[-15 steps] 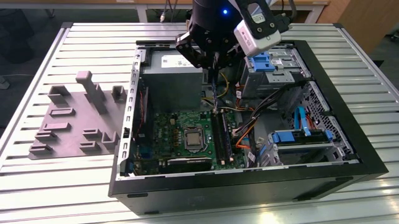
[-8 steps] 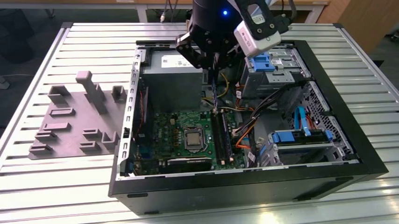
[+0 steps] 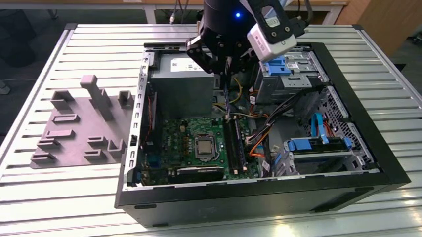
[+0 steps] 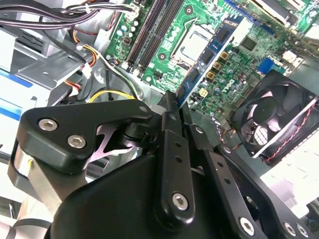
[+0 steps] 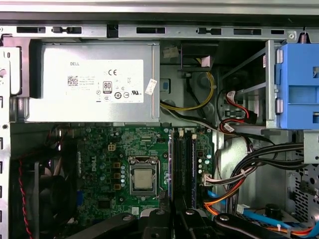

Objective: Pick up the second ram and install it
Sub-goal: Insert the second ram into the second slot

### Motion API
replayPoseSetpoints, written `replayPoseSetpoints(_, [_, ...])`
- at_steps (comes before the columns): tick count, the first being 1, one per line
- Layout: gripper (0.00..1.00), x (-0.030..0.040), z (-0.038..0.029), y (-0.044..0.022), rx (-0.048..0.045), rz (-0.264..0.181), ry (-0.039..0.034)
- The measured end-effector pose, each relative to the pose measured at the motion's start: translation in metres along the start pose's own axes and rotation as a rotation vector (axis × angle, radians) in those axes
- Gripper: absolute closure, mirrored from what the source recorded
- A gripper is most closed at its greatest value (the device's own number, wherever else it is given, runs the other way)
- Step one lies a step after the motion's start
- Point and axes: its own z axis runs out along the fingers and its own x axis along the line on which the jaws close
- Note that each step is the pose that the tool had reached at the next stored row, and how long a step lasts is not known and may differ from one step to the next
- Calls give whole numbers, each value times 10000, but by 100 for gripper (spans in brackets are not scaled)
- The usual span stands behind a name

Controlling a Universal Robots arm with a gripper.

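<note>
My gripper (image 3: 226, 69) hangs over the open computer case (image 3: 369, 163), shut on the second ram (image 3: 226, 96). The ram is a thin blue-green stick seen edge-on, reaching down from the fingers toward the motherboard (image 3: 197, 131). Its lower end is close to the far end of the long black memory slots (image 3: 235, 145); I cannot tell whether it touches them. In the second wrist view the ram (image 4: 209, 55) runs out from between the closed fingers (image 4: 169, 129). In the first wrist view the ram (image 5: 171, 164) stands just beside the slots (image 5: 183, 159), held in the gripper (image 5: 172, 216).
A grey power supply (image 3: 181, 81) sits beside the gripper. The processor socket (image 3: 205, 148), a black fan (image 4: 274, 119), orange, black and yellow cables (image 3: 264, 133) and blue drive brackets (image 3: 316, 145) crowd the case. A grey fixture plate (image 3: 79, 123) lies on the table at the exterior view's left.
</note>
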Motion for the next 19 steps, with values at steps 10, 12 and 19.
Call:
replayPoseSetpoints(10, [85, 1, 42, 0, -1, 0, 0])
replayPoseSetpoints(12, [85, 1, 46, -2, -2, 1, -1])
replayPoseSetpoints(19, [85, -16, 107, -42, -1, -10, 2])
